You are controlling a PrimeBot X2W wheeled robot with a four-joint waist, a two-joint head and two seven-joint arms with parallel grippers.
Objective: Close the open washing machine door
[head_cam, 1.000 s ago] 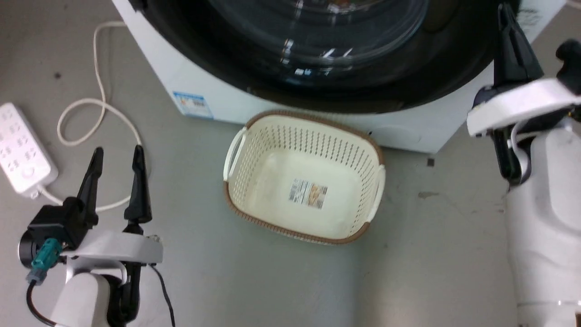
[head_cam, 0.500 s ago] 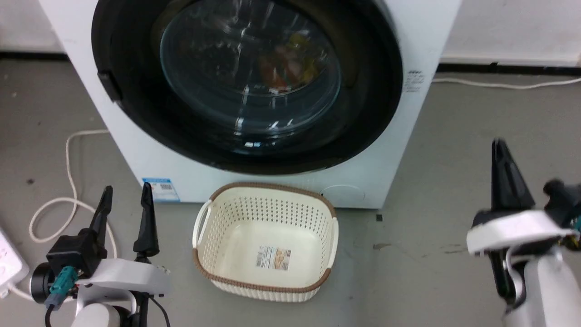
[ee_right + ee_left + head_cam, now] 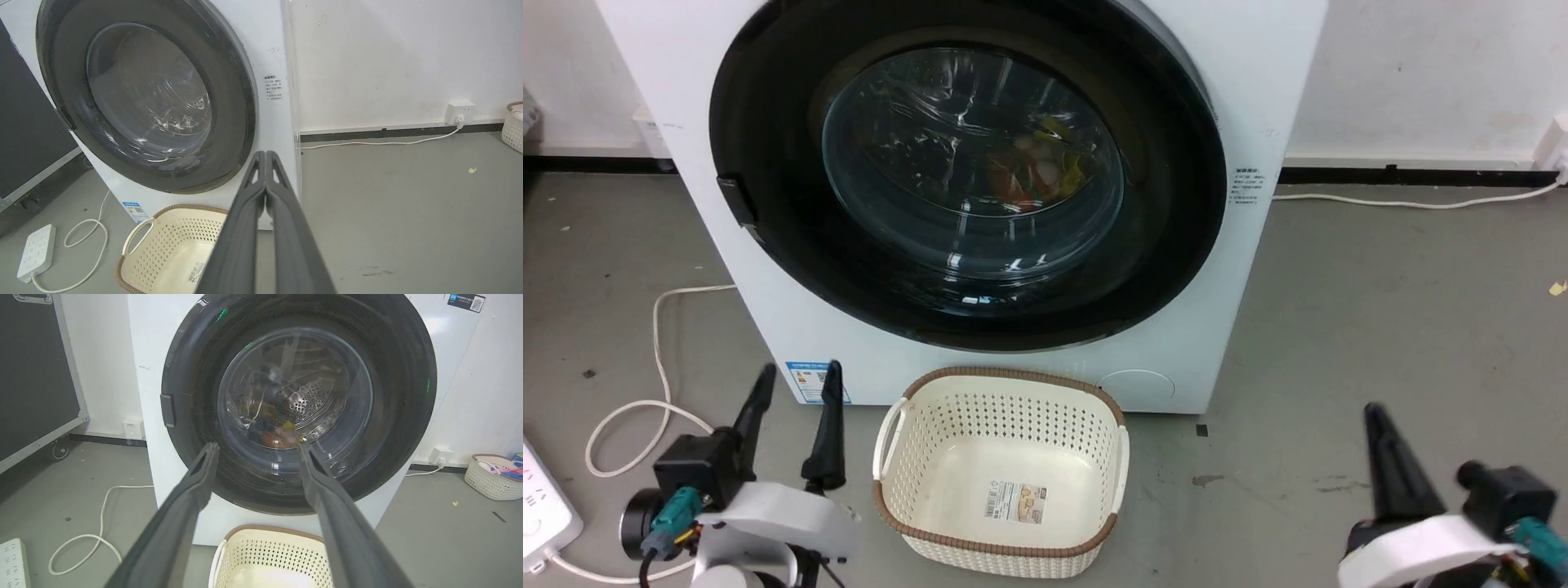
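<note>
The door (image 3: 968,175) lies flat against the washer (image 3: 1274,82) front, facing straight out at the robot; being round, it has no long axis. Its wide black rim is glossy, with a small dark tab on its left edge. The clear glass bowl shows colourful laundry, blurred by reflections. The head view cuts off the rim's top. A cream basket (image 3: 1001,384) stands on the floor just below. The left gripper (image 3: 800,367) has its fingers spread wide, holding nothing; the right gripper (image 3: 265,154) has its fingers pressed together, empty.
</note>
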